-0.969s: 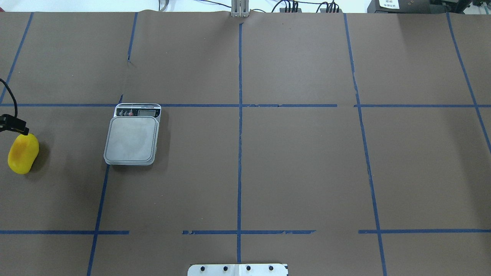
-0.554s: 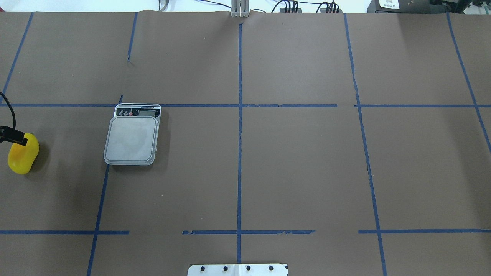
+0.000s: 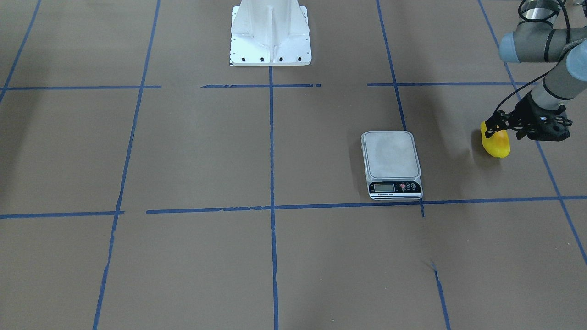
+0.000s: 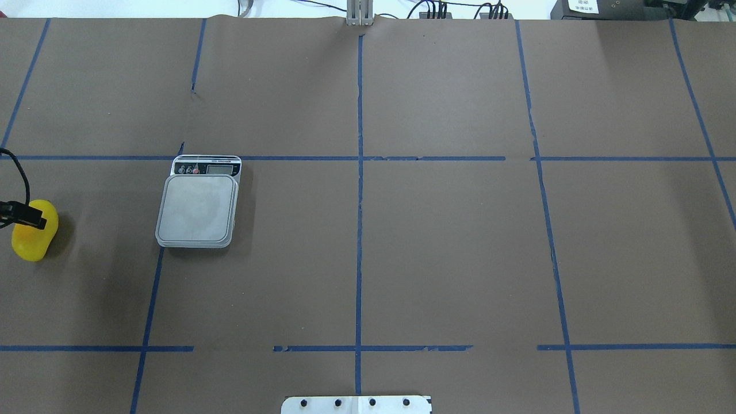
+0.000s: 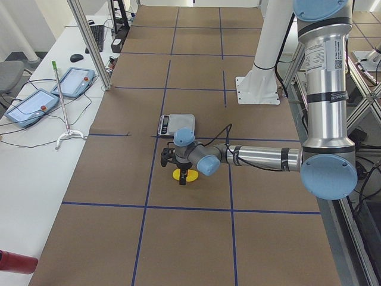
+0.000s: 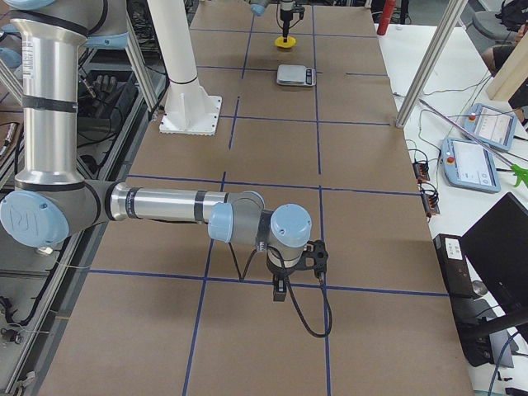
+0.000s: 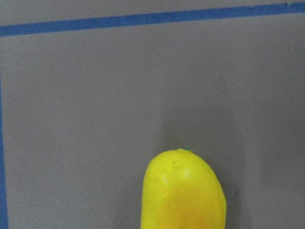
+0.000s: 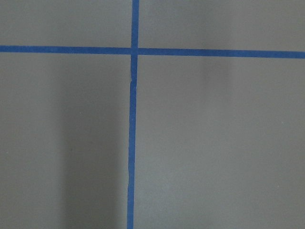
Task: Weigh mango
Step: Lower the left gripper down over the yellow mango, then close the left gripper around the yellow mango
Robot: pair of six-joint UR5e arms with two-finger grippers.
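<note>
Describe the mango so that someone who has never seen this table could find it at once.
On the brown table marked with blue tape, look to the robot's left side, past the grey scale. The mango lies there beneath the left gripper, the only yellow thing on it.

The left tool hides part of the mango.

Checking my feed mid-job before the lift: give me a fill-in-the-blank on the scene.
The mango is ___ in colour. The platform of the scale is ___. The left gripper is at the mango, which lies on the ___.
Missing words: yellow; empty; table.
</note>
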